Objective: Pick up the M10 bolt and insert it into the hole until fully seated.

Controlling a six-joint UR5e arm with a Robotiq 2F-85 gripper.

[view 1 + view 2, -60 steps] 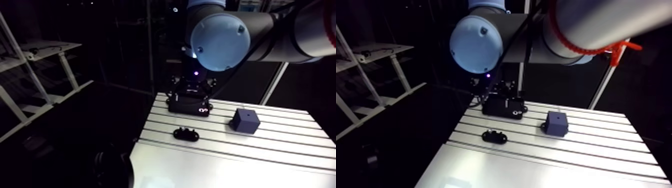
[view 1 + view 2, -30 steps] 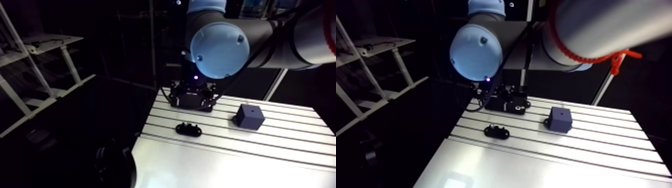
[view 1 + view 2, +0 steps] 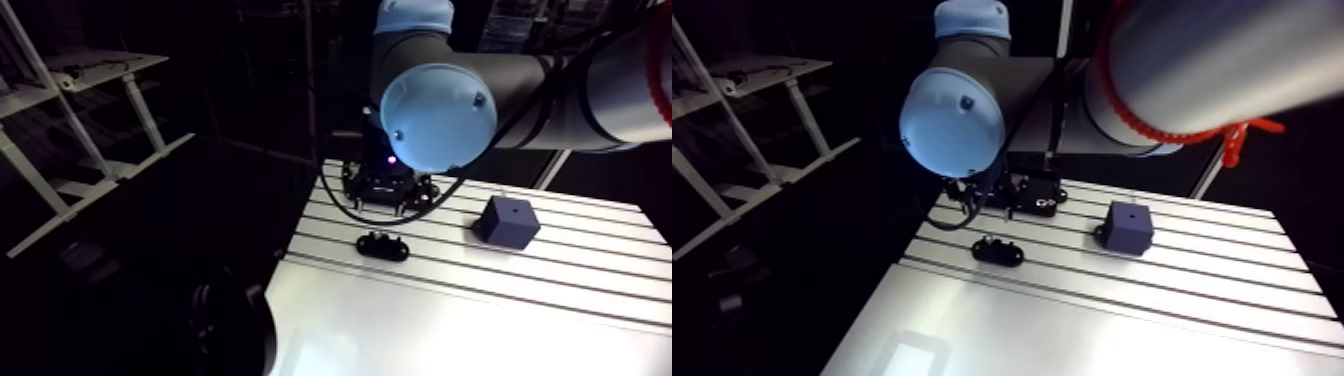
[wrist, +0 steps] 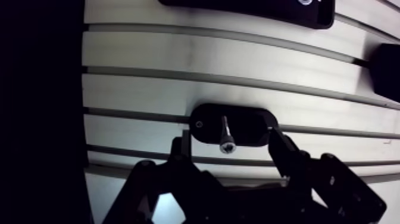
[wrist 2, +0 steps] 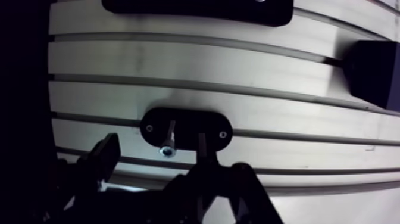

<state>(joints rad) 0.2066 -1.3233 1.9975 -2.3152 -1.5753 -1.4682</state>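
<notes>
The slotted aluminium table (image 3: 560,300) carries a black oval holder (image 4: 232,124). A dark cube (image 3: 507,221) sits at the holder's two o'clock, well apart. A flat black plate (image 4: 250,9) lies at its twelve o'clock.

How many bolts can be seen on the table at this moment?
1. The bolt sits on the black oval holder on the slotted table, under the open hand, in line between its fingers. Others could be hidden in the dark.

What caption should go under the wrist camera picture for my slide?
Open end effector straddling a bolt on a black holder on the slotted table.
</notes>
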